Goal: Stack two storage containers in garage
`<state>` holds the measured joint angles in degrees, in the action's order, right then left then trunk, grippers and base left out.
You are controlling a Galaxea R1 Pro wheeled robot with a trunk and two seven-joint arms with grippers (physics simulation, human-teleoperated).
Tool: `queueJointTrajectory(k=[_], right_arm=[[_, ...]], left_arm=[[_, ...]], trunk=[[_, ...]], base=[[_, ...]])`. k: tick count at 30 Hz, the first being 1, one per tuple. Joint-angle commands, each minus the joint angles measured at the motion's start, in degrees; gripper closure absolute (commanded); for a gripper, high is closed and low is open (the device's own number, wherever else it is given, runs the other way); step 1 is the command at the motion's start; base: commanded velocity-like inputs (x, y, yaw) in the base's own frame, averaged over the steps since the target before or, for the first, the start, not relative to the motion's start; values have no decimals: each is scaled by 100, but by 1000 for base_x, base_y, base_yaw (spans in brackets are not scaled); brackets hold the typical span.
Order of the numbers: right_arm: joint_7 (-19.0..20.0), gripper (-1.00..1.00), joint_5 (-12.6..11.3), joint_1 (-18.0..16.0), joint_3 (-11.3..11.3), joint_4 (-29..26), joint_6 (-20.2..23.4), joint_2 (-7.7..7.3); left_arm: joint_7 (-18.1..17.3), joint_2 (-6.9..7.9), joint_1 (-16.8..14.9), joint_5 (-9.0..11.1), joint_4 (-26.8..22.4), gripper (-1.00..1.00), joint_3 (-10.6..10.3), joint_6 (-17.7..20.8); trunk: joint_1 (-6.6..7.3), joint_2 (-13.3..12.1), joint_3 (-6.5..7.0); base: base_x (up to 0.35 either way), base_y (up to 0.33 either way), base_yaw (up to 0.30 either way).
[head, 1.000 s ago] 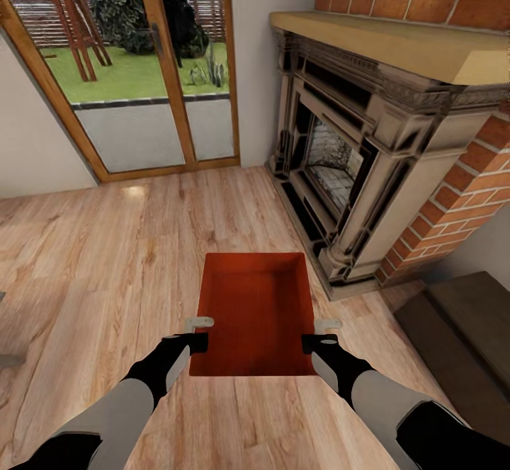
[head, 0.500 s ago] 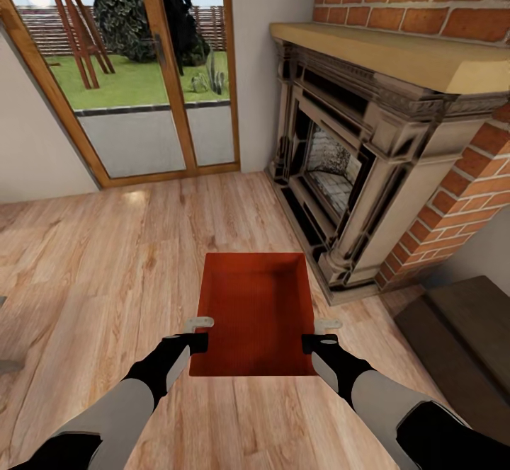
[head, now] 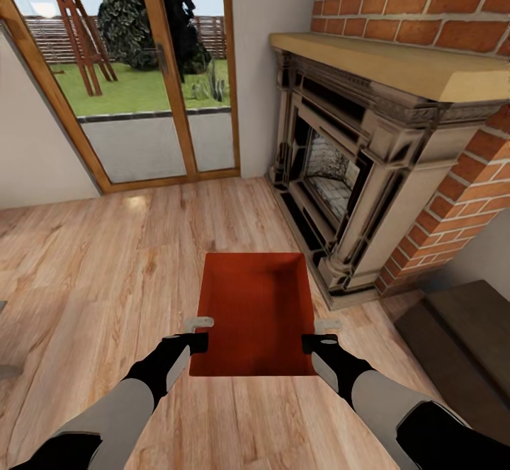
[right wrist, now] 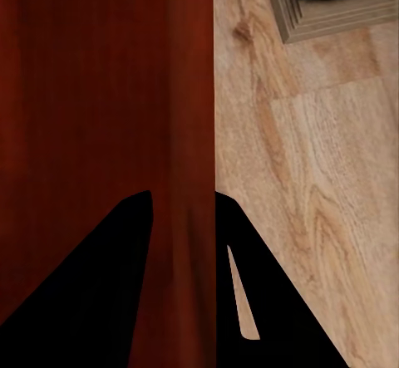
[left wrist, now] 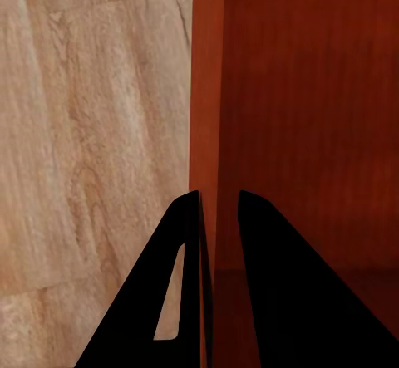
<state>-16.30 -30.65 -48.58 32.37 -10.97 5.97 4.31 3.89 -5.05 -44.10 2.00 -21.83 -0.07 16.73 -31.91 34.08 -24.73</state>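
Note:
One orange-red storage container (head: pixel 256 311), open-topped and finely ribbed, hangs level over the living room's wood-plank floor (head: pixel 106 258) in front of me. My left gripper (head: pixel 199 333) is shut on its left wall near the close end, and my right gripper (head: pixel 316 335) is shut on its right wall opposite. In the left wrist view the thin container wall (left wrist: pixel 208 94) runs between the two dark fingers of the left gripper (left wrist: pixel 218 202). In the right wrist view the container's wall (right wrist: pixel 195 77) is pinched the same way in the right gripper (right wrist: pixel 183 195).
A brick fireplace (head: pixel 354 165) with a beige carved surround stands close at the right. Wood-framed glass doors (head: pixel 142 81) to a garden are ahead on the left. A dark low cabinet (head: pixel 467 328) sits at the lower right. Open plank floor lies to the left.
The whole view has shifted a little as the camera moved: doors and fireplace sit slightly lower in the picture. The container and both grippers hold the same pose.

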Motion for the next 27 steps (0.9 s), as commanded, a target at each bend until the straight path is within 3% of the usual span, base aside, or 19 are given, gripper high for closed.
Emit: queueJointTrajectory(k=[1,27], right_arm=[[108,100,15,-2,86,-37,36,0],[103,100,15,-2,77,-37,36,0]], left_arm=[[42,-5,-2,107,5,100,29,33],[42,-5,-2,107,12,100,33,33]], trunk=[[-2,7,3],[-2,7,197]], base=[[0,0,0],[0,0,0]])
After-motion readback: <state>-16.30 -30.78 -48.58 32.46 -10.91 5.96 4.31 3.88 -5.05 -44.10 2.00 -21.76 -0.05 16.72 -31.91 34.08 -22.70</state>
